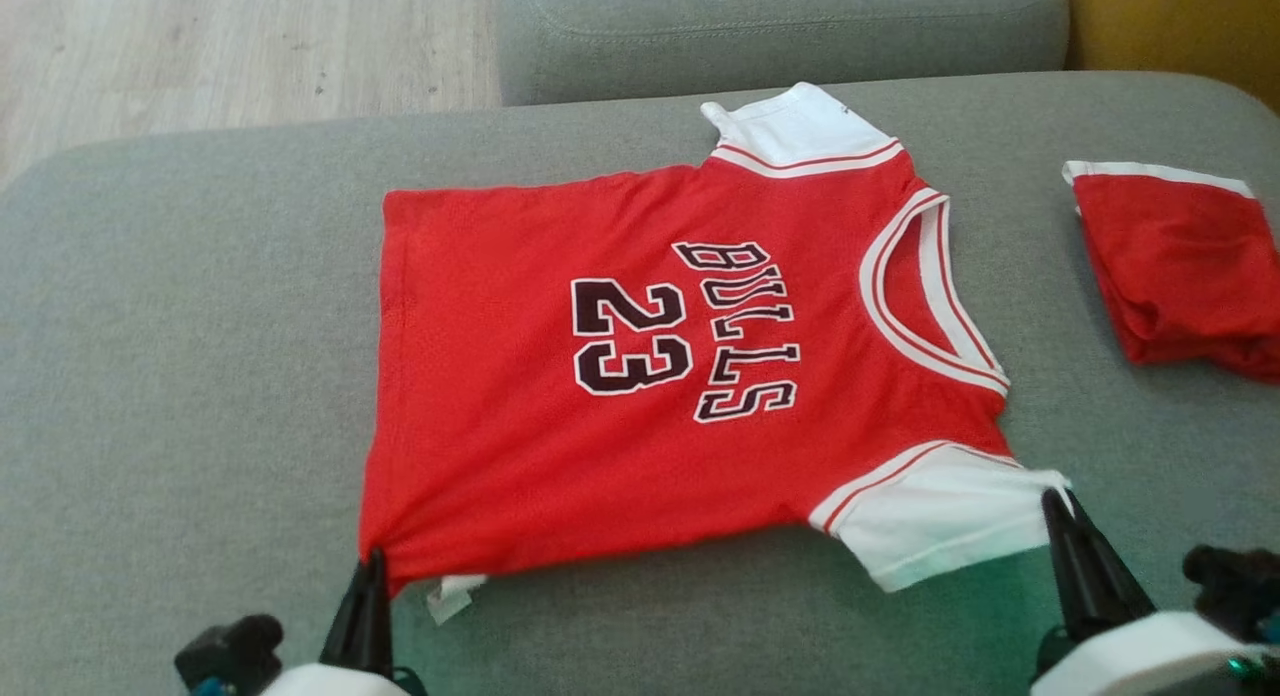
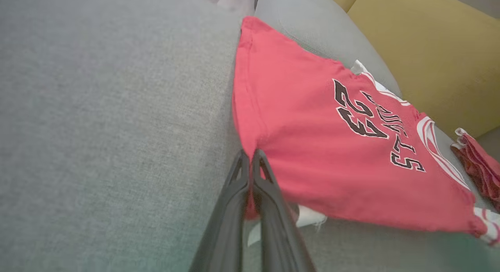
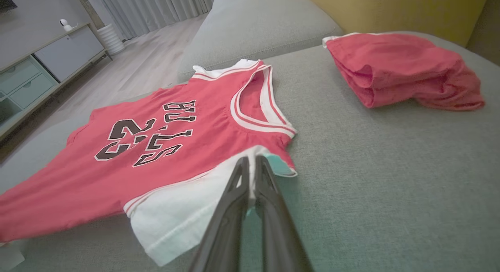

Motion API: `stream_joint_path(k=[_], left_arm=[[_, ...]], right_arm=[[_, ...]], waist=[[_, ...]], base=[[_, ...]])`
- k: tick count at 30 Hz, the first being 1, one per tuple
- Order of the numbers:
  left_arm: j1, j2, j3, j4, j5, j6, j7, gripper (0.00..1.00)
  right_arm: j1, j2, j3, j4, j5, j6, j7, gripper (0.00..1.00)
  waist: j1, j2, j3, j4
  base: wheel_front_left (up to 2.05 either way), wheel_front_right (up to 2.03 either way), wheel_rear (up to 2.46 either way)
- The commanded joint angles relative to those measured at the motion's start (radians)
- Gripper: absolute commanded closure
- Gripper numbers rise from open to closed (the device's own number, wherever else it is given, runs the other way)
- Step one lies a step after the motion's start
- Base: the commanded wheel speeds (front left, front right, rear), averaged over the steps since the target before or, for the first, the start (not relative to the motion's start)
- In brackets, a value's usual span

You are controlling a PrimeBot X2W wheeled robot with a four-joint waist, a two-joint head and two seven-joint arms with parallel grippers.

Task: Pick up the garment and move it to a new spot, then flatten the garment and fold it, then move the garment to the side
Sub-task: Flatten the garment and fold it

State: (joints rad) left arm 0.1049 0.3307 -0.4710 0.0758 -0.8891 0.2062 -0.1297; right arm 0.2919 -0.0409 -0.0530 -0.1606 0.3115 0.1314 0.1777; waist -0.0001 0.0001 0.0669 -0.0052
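The garment (image 1: 650,376) is a red jersey with white sleeves and black "BULLS 23" lettering, spread face up on the grey sofa cushion (image 1: 180,356). My left gripper (image 1: 372,566) is shut on its near bottom hem corner, seen pinched in the left wrist view (image 2: 250,156). My right gripper (image 1: 1058,506) is shut on the edge of the near white sleeve (image 3: 187,209), with the fabric caught between the fingertips (image 3: 252,162). The near edge of the garment (image 2: 332,147) is slightly lifted off the cushion.
A second red garment (image 1: 1180,266), folded, lies on the cushion at the right (image 3: 398,68). A mustard cushion (image 2: 422,49) stands behind it. A grey sofa back (image 1: 780,26) lies beyond, with wooden floor (image 1: 200,46) at the far left.
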Motion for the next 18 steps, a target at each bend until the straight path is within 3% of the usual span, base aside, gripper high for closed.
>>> stream_joint_path(k=[1,9,18], left_arm=[[-0.061,0.002,0.026,-0.015,-0.004,-0.004,0.003,1.00],[-0.129,-0.042,0.018,0.032,-0.062,-0.041,0.052,1.00],[-0.249,-0.134,0.091,0.076,-0.195,-0.083,0.065,1.00]], right_arm=[[-0.068,-0.009,0.026,-0.023,0.002,-0.001,-0.014,1.00],[-0.176,-0.009,0.025,0.079,0.006,-0.001,-0.016,1.00],[-0.383,-0.009,-0.008,0.248,0.023,-0.001,0.013,1.00]], waist=[[0.0001,-0.0001,0.004,0.004],[0.0001,-0.0001,0.029,0.017],[0.0001,-0.0001,0.063,0.018]], base=[[0.00,0.00,0.00],[0.00,0.00,0.00],[0.00,0.00,0.00]])
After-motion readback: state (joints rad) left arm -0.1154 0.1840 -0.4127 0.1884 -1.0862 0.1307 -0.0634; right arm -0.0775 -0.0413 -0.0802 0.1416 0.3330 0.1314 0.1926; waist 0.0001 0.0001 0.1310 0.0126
